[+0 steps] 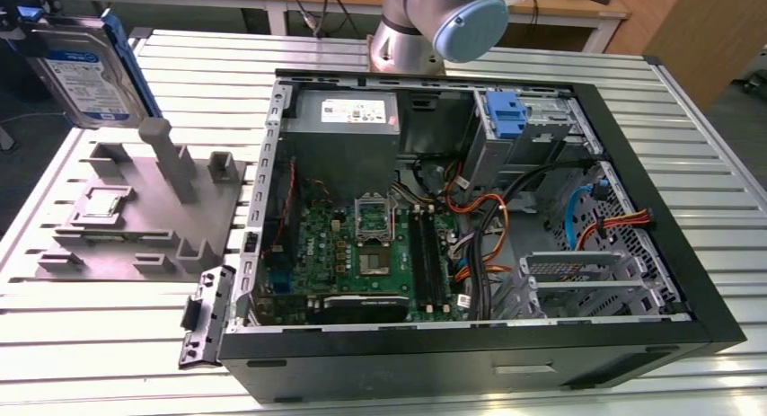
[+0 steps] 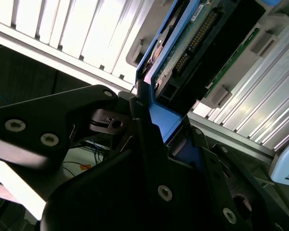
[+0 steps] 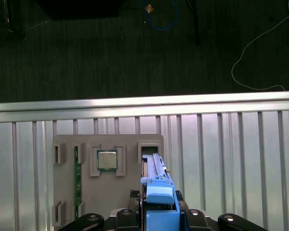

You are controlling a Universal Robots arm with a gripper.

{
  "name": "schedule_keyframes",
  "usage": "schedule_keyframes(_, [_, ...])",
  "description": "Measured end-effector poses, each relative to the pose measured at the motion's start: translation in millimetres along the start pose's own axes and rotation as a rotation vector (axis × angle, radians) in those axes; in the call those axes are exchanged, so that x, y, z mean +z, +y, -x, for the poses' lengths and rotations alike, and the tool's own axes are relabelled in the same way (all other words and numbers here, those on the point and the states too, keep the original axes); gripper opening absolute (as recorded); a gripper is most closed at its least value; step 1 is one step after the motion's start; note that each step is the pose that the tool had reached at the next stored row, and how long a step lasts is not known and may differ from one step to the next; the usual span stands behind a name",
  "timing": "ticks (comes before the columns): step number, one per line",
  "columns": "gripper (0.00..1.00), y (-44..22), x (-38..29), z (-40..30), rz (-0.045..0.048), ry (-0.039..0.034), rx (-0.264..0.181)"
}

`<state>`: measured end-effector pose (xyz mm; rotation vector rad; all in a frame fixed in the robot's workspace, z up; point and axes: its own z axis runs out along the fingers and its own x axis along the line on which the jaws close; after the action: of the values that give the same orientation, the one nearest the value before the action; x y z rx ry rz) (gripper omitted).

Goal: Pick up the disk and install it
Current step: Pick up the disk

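The disk [image 1: 79, 73] hangs in the air at the exterior view's far left, above the grey fixture plate [image 1: 144, 209]. It stands on edge, with its white-and-blue label facing the camera and its blue bracket along the side. My gripper [image 1: 36, 22] is shut on its top end. In the first wrist view the disk [image 3: 158, 185] is seen edge-on above the plate's empty slot [image 3: 149, 147], clamped in the gripper [image 3: 159, 219]. The second wrist view shows the blue bracket [image 2: 164, 120] pinched between the black fingers [image 2: 139, 125].
An open computer case [image 1: 707, 281] lies in the middle of the slatted metal table [image 1: 120, 344]. Inside are a motherboard [image 1: 359, 245], a grey power-supply box [image 1: 348, 110], an upright blue carrier [image 1: 506, 119] and loose cables. The fixture plate holds a processor chip [image 3: 107, 160] and a memory stick [image 3: 78, 178].
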<state>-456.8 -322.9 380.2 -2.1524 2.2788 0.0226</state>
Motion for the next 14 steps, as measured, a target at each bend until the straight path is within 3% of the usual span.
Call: schedule_keyframes(14, [0.36,0.0,-2.9,0.1,0.0,0.0,0.0])
